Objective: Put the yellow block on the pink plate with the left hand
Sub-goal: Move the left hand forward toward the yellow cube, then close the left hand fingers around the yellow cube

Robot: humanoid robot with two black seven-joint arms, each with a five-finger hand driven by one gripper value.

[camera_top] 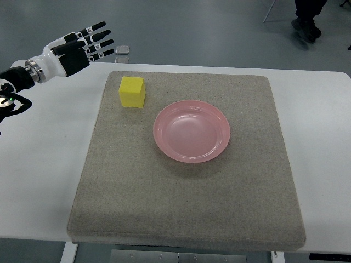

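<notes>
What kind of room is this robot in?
Probably a lab or test room. A white table holds a gray mat with just a yellow block and a pink plate, the robot's left hand hangs nearby, and a person's feet show on the floor.

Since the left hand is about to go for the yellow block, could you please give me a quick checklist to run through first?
1. Left hand empty, its fingers spread: ok.
2. Yellow block free to grasp, sitting alone on the grey mat: ok.
3. Hand positioned over the block: not ok, it is up and to the left of it, off the mat.
4. Pink plate empty and ready to receive the block: ok.
5. Path from block to plate free of other things: ok, only bare mat lies between.
6. Right hand out of the way: ok, it is not in view.
</notes>
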